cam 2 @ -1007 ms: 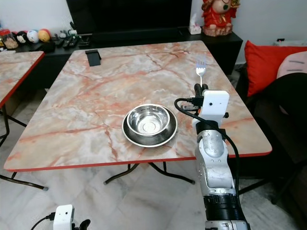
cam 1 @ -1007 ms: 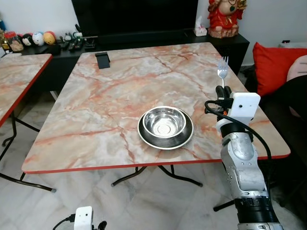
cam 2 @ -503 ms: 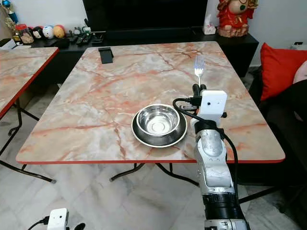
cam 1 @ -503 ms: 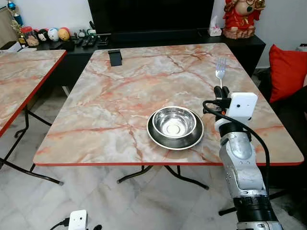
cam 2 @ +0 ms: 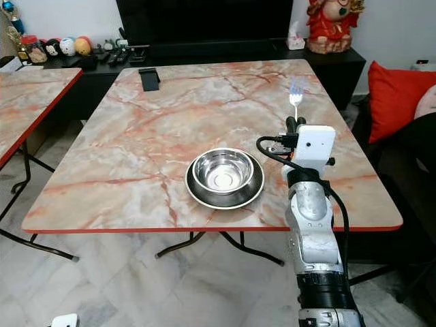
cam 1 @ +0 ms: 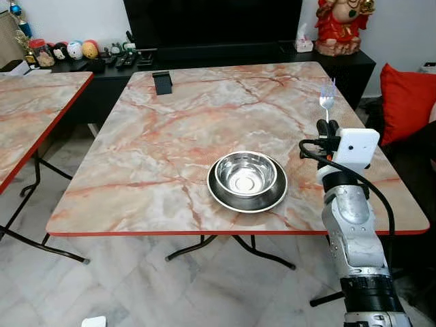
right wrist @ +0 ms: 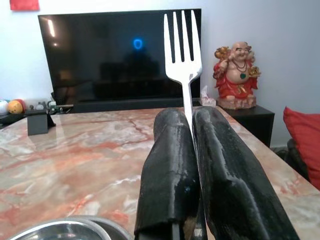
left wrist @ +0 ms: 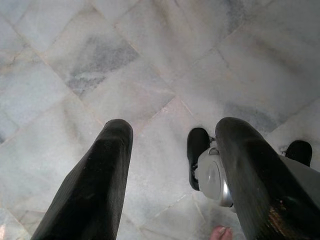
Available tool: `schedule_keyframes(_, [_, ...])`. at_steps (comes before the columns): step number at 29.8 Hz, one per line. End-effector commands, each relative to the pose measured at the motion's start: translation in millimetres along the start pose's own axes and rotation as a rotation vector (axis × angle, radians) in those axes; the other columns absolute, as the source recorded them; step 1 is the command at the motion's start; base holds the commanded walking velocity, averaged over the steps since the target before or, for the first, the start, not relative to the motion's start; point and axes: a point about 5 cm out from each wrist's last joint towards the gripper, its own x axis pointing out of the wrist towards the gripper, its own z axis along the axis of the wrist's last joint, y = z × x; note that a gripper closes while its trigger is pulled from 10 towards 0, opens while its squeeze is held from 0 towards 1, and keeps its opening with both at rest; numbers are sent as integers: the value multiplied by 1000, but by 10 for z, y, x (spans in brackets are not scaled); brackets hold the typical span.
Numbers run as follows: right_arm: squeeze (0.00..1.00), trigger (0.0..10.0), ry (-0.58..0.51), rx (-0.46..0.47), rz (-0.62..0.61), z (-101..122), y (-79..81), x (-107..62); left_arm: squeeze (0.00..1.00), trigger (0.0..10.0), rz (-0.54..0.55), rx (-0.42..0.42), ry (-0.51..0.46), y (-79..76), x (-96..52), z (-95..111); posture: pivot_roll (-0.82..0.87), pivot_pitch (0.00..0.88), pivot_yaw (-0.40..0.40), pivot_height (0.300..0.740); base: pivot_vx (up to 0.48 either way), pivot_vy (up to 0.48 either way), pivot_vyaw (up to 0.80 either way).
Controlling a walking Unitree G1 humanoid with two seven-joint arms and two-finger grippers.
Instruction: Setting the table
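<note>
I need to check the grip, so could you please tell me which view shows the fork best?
The right wrist view: the fork stands large and upright, pinched by the right gripper. Both eye views show it small and slightly blurred.

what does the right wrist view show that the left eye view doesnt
Right wrist view alone: the two black fingers seen close, pressed shut on the fork handle, and the TV screen with its reflections.

Left eye view alone: the whole marble table, the full steel bowl on its plate, the second table, the floor, and the right arm's silver forearm.

Both: the fork upright, tines up, in the right gripper, the red figurine, the red cushion and the black stand.
</note>
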Motion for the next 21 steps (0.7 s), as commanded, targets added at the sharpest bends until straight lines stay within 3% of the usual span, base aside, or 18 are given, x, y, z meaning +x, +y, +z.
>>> schedule_keyframes(1, [0, 10000, -13, 8, -1, 43, 12, 41, 0, 10000, 7, -20, -5, 13, -6, -9, -95, 0, 67, 740, 277, 0, 0])
schedule_keyframes(8, [0, 10000, -7, 1, -5, 43, 4, 44, 0, 10000, -12, -13, -25, -56, 21, 56, -98, 0, 68, 740, 276, 0, 0])
schedule_keyframes(21, [0, 10000, 14, -7, -17, 42, -15, 34, 0, 10000, -22, -13, -30, -96, 39, 94, -102, 0, 71, 740, 0, 0, 0])
